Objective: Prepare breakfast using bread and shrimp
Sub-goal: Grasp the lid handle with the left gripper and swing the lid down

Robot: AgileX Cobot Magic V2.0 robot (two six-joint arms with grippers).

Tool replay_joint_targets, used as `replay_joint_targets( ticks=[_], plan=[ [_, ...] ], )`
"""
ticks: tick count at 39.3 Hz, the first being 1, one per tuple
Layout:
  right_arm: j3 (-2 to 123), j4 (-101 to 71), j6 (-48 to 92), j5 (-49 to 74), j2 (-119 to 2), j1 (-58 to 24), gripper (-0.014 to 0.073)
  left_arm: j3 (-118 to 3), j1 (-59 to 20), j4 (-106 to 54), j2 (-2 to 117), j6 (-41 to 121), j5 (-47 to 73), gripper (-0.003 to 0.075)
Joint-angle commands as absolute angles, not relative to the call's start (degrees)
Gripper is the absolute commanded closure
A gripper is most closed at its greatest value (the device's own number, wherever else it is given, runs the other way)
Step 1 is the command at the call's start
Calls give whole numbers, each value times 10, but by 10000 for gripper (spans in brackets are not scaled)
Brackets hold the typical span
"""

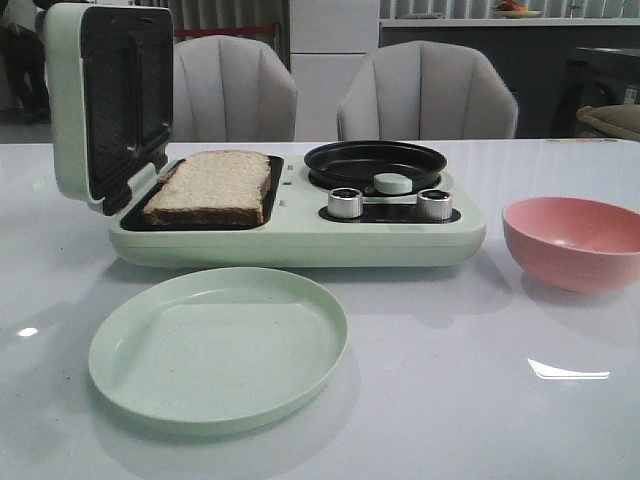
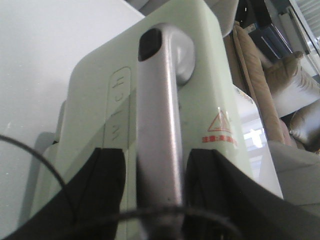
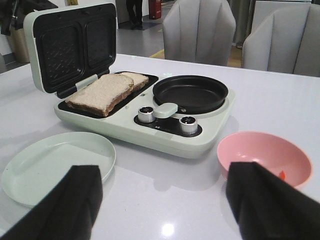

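Two slices of bread lie side by side on the dark lower plate of the pale green breakfast maker (image 1: 300,245); the near slice (image 3: 102,92) and the far slice (image 3: 134,79) show in the right wrist view, and the front view shows the bread (image 1: 212,186) as one slab. A small orange bit of the shrimp (image 3: 281,174) peeks out in the pink bowl (image 3: 260,150), mostly hidden by my right finger. My left gripper (image 2: 157,152) is open, its fingers either side of the silver handle (image 2: 157,100) on the raised lid's (image 1: 95,100) outside, with small gaps. My right gripper (image 3: 165,170) is wide open and empty above the table.
A pale green plate (image 1: 218,345) lies in front of the maker. A black frying pan (image 1: 375,162) sits on the maker's right half, with a pale green knob (image 1: 392,183) and two silver dials (image 1: 345,202). The pink bowl (image 1: 575,240) stands at the right. Two chairs stand behind the table.
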State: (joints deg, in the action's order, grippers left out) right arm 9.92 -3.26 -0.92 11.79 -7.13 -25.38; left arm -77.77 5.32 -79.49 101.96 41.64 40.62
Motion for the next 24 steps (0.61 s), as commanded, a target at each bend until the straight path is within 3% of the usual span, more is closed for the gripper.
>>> replay_joint_targets(
  ticks=[1,16,24],
  plan=[
    [113,-31,-7,69,-76,-253,-17,-790,25,-801,996,440,422,374],
    [113,-31,-7,69,-76,-253,-17,-790,-97,-683,996,473,374,374],
    [113,-31,-7,69,-76,-253,-17,-794,-121,-659,992,473,356,376]
  ],
)
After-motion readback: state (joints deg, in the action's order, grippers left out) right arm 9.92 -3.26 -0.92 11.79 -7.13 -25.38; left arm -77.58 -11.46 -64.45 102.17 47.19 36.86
